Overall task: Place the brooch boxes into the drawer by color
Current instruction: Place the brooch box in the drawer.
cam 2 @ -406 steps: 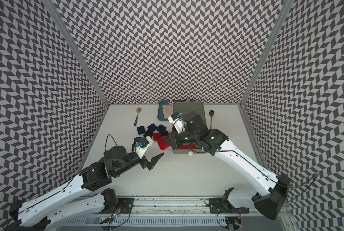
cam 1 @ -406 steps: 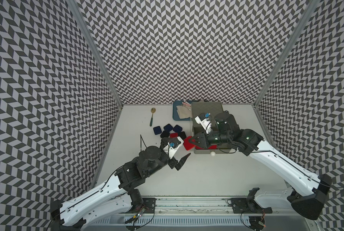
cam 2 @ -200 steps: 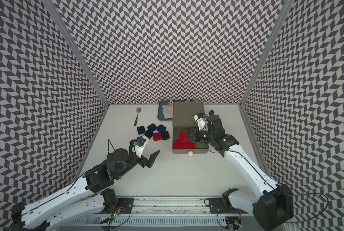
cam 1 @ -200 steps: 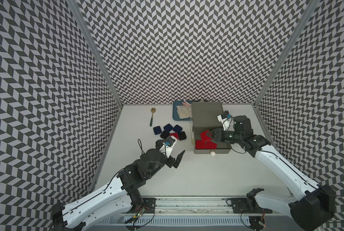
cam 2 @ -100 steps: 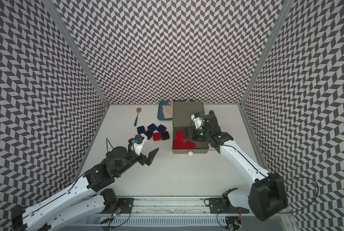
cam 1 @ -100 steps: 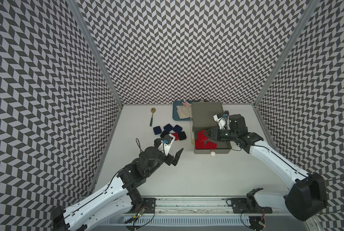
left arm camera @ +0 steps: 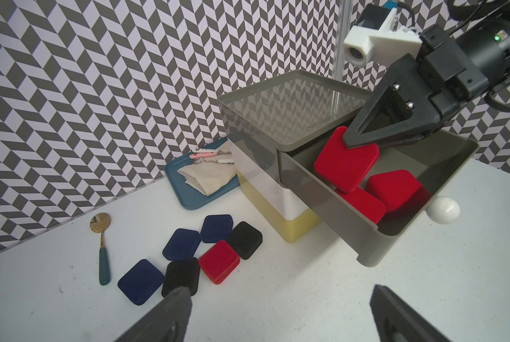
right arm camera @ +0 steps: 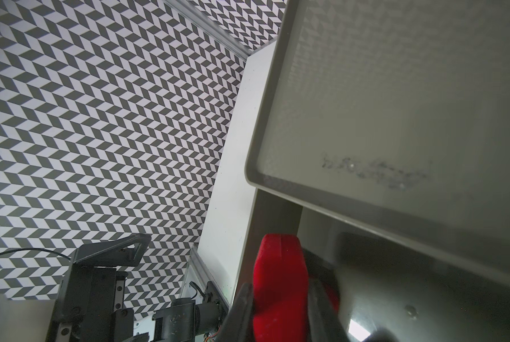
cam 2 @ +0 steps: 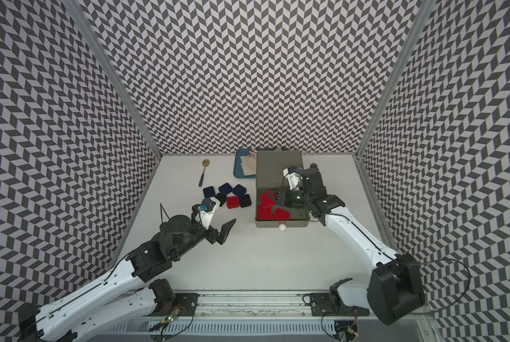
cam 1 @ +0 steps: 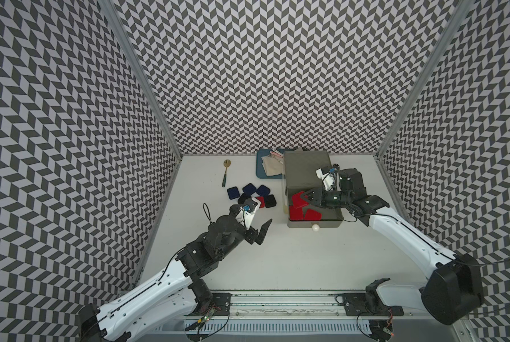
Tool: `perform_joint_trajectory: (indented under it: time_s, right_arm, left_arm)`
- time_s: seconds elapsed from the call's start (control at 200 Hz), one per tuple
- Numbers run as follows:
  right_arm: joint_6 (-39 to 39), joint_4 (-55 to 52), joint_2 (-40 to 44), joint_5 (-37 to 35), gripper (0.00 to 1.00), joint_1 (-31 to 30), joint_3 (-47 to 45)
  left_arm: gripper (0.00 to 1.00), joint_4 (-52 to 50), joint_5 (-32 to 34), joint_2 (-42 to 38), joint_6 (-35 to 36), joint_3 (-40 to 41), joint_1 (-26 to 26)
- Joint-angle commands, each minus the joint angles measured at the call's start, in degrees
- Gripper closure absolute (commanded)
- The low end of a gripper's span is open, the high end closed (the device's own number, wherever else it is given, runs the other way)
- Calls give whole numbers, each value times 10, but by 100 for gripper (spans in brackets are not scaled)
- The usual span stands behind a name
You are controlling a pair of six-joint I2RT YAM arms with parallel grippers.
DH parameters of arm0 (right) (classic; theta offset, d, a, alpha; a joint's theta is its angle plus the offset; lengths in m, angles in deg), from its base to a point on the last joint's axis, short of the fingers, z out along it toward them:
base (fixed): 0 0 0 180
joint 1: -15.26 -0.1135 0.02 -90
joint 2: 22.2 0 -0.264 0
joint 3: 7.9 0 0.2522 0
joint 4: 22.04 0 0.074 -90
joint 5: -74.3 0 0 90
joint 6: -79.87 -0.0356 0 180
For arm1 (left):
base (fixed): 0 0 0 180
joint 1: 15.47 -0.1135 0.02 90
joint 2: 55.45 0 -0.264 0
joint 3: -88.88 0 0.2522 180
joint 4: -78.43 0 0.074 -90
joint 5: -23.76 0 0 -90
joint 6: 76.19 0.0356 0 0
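Note:
The drawer [cam 1: 305, 168] stands at the back with its grey top tier [left arm camera: 336, 213] pulled out. My right gripper [cam 1: 307, 197] is shut on a tilted red brooch box [left arm camera: 345, 165] just above that open tier; the box fills the gap between the fingers [right arm camera: 242, 302]. Two more red boxes [left arm camera: 393, 188] lie inside. Left of the chest, navy [cam 1: 233, 192], black [cam 1: 270, 200] and one red box [cam 2: 233, 202] lie clustered on the table. My left gripper [left arm camera: 280, 291] hovers open and empty just in front of that cluster.
A blue tray [cam 1: 259, 174] with a folded cloth and small cutlery sits behind the boxes, against the chest. A gold spoon with a green handle [cam 1: 226, 173] lies to their left. The open tier's white knob [cam 1: 315, 227] juts toward the front.
My right gripper has carried the red box from the table left of the chest to above the open top tier. My left gripper has drifted a little toward the cluster of boxes.

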Motion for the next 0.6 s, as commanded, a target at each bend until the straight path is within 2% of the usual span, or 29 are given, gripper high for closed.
perform_joint_trajectory:
  time_s: [0.0, 0.371, 0.596]
  right_arm:
    - [16, 2, 17, 5, 83, 3, 10]
    - [66, -70, 51, -12, 83, 2, 0]
    - [52, -57, 66, 12, 84, 3, 22]
  left_arm:
    - [0, 19, -10, 1, -2, 3, -4]
    - [0, 19, -16, 5, 1, 2, -8]
    - [0, 19, -18, 6, 1, 2, -9]
